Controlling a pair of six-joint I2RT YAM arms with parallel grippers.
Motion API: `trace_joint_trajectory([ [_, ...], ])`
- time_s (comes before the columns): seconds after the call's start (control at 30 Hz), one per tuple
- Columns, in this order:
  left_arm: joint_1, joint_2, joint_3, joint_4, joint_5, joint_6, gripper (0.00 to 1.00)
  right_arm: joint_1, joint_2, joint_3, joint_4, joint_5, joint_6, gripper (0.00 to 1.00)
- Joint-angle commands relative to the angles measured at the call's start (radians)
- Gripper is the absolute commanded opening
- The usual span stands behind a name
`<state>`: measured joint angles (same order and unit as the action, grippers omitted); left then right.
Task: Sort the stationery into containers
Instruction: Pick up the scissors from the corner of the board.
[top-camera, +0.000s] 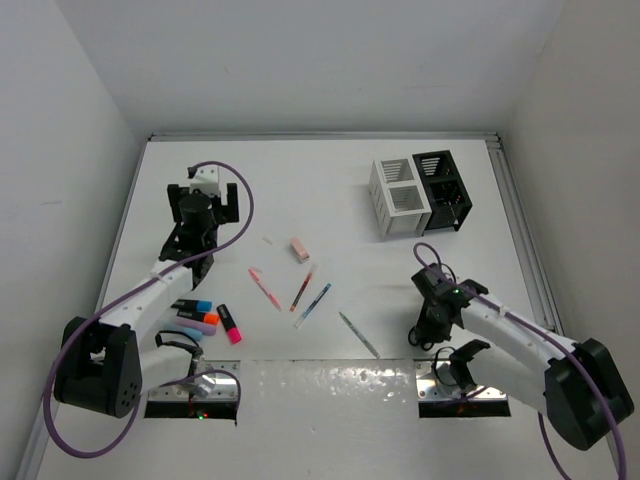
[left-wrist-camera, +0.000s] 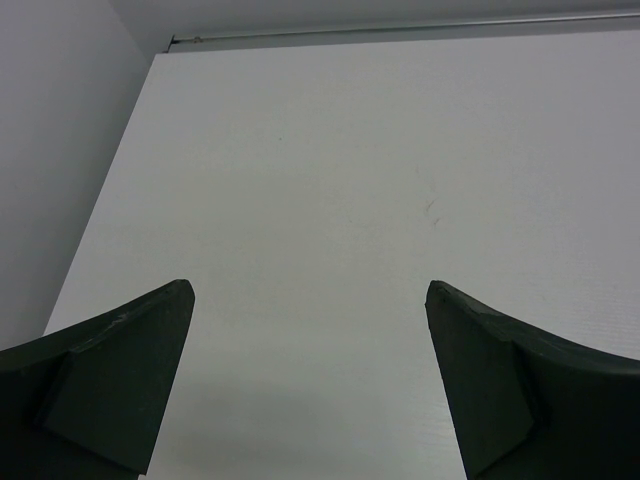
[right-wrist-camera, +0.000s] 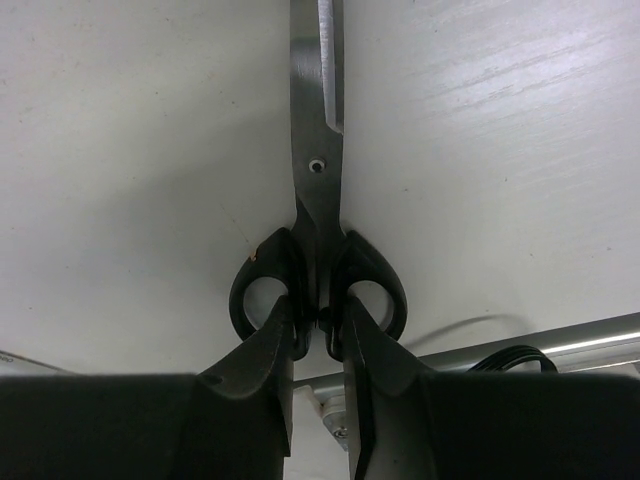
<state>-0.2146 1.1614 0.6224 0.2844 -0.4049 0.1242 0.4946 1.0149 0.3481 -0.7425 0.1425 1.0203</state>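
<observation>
My right gripper (right-wrist-camera: 318, 315) is shut on the black handles of the scissors (right-wrist-camera: 318, 190), pinching the inner sides of the two handle loops; the blades are closed and point away over the table. In the top view this gripper (top-camera: 430, 335) is low at the near right and hides most of the scissors. My left gripper (top-camera: 207, 188) is open and empty over bare table at the far left, as the left wrist view (left-wrist-camera: 308, 290) shows. The white organiser (top-camera: 398, 200) and the black organiser (top-camera: 443, 190) stand side by side at the far right. A pink eraser (top-camera: 298, 249) lies mid-table.
A pink pen (top-camera: 264, 288), red pen (top-camera: 302, 288), blue pen (top-camera: 313, 305) and grey pen (top-camera: 358, 334) lie mid-table. Several highlighters (top-camera: 205, 318) lie by the left arm. Metal mounting plates (top-camera: 330, 385) run along the near edge. Walls enclose the table.
</observation>
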Motion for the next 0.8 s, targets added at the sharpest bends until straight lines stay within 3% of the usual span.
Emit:
trace_joint_trajectory([
  [0.0,-0.009,-0.02,0.0,0.045,0.009,0.011,1.0,0.009,-0.001,-0.011,-0.01,0.071,-0.025,0.0],
  [0.17,-0.014,-0.022,0.0,0.068,0.139,0.127,1.0,0.009,-0.019,0.13,-0.075,0.066,-0.08,0.0],
  [0.4,-0.02,-0.035,-0.007,0.113,0.469,0.367,1.0,0.007,-0.016,0.304,-0.121,0.02,-0.108,0.0],
  [0.57,-0.02,-0.031,0.008,0.111,0.499,0.35,1.0,-0.004,-0.065,0.374,-0.12,-0.049,-0.077,0.0],
  [0.77,-0.023,-0.028,0.013,0.085,0.485,0.319,1.0,-0.083,-0.108,0.465,0.003,-0.168,0.003,0.0],
])
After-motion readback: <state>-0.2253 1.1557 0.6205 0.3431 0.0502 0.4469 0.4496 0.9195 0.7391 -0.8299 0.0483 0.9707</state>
